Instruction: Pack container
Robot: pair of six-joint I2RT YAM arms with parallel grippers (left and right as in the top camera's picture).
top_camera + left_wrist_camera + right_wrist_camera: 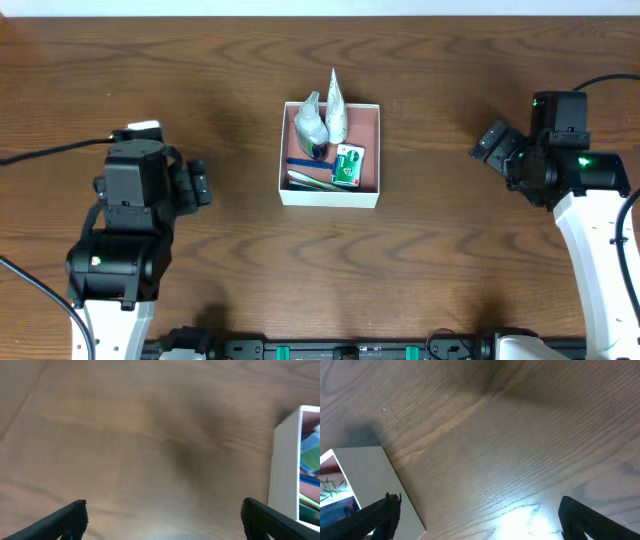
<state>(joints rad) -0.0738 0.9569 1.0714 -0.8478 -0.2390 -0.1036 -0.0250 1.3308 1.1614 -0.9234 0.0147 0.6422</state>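
Observation:
The container (369,118) is a square white box with a pinkish-brown inside, at the table's middle. In it lie two white tubes (335,112), a clear bottle (312,124), a green-and-white packet (348,166) and a blue-and-white toothbrush (305,179). My left gripper (200,185) is open and empty, left of the box. My right gripper (488,143) is open and empty, right of the box. The box wall shows at the right edge of the left wrist view (285,470) and at the lower left of the right wrist view (370,475).
The wooden table (450,260) is bare around the box. Black cables (40,152) run to the arms at the left and right edges. A dark rail (350,350) lies along the front edge.

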